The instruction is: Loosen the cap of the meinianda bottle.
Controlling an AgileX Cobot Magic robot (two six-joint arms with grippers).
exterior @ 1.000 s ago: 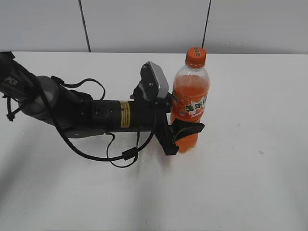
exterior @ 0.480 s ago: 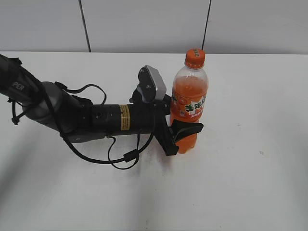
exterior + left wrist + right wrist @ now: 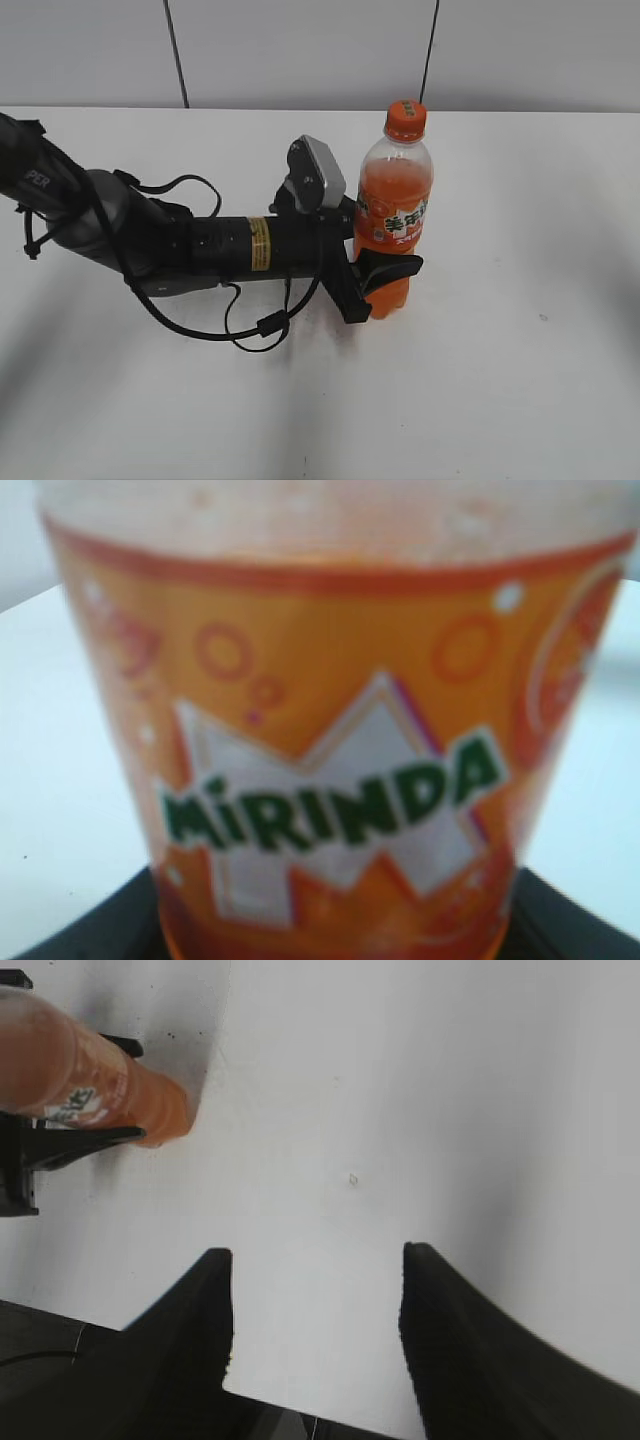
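My left gripper (image 3: 385, 272) clamps the ribbed lower body of the upright meinianda bottle (image 3: 394, 215); its ribbed orange cap (image 3: 406, 119) looks seated. My right gripper (image 3: 315, 1295) hangs spread apart.

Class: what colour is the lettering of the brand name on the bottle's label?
Green, on a white patch of the orange label; the left wrist view shows it best.

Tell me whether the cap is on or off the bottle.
On. The orange cap sits on the neck of the upright bottle, which the left hand grips low down.
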